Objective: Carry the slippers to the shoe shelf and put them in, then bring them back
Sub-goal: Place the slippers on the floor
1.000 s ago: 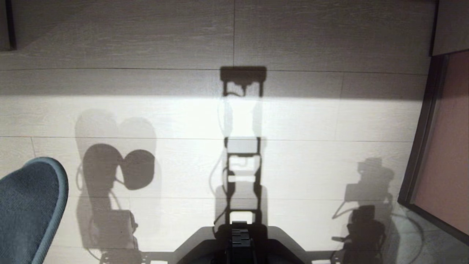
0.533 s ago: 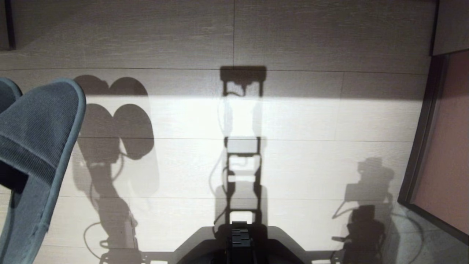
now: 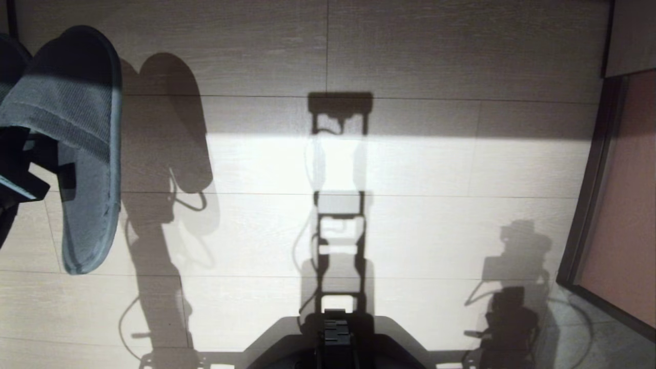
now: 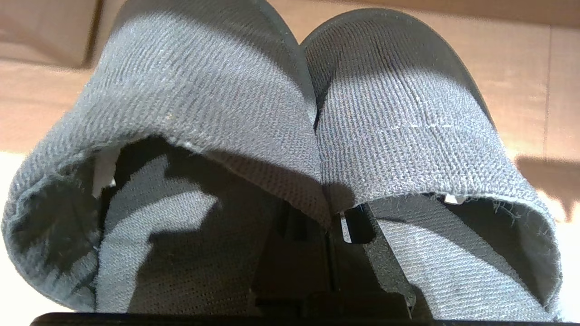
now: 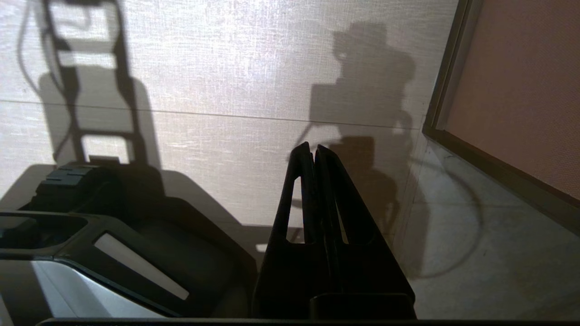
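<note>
The slippers (image 3: 77, 128) are dark grey ribbed fabric and hang above the floor at the left edge of the head view, toes pointing away from me. My left gripper (image 3: 23, 169) is shut on them. In the left wrist view the two slippers (image 4: 398, 127) sit side by side, and the left gripper (image 4: 328, 217) pinches their inner edges together just behind the toe covers. My right gripper (image 5: 313, 151) is shut with nothing in it, low beside my base. The shoe shelf is out of view.
Pale wood-look floor tiles (image 3: 410, 230) spread ahead, crossed by my own shadows. A brownish panel in a dark frame (image 3: 620, 205) stands at the right. My base (image 3: 335, 338) fills the bottom middle.
My left gripper has carried the slippers forward, from the lower left corner of the head view to its upper left. Their shadow on the floor moved the same way. The right arm kept still.
</note>
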